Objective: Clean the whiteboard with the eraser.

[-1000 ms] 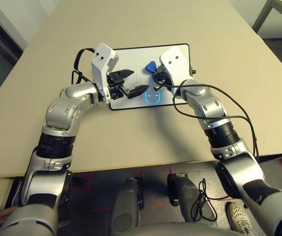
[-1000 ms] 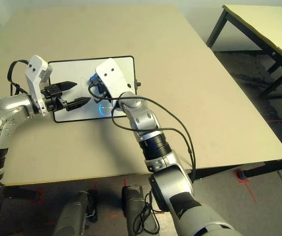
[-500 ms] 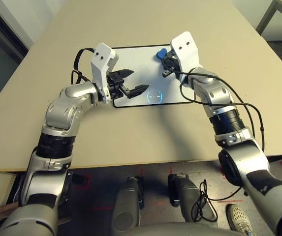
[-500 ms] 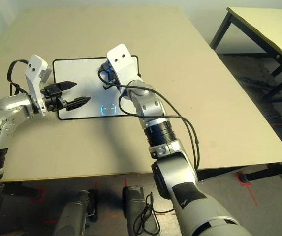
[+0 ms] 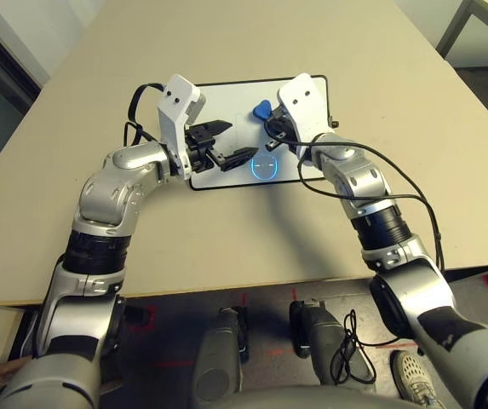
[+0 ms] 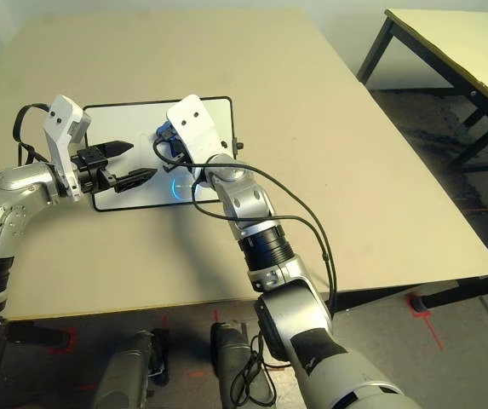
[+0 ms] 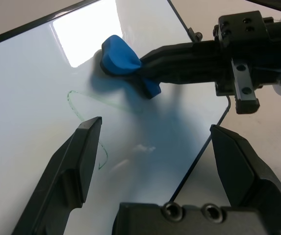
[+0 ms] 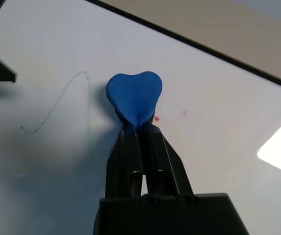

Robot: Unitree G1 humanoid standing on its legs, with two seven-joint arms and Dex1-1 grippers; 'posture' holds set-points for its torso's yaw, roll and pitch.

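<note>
Pinching the small blue eraser [image 8: 133, 98], right gripper [image 8: 139, 128] sits mid black-framed whiteboard [image 5: 226, 94]; left gripper [image 5: 229, 142] gapes empty; wrist view shows faint green squiggle [image 8: 57, 104].

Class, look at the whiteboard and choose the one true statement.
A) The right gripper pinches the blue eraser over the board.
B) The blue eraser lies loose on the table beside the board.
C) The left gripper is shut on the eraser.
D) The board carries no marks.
A: the right gripper is shut on the eraser over the whiteboard, near a faint green line; the left gripper is open, holding nothing.
</note>
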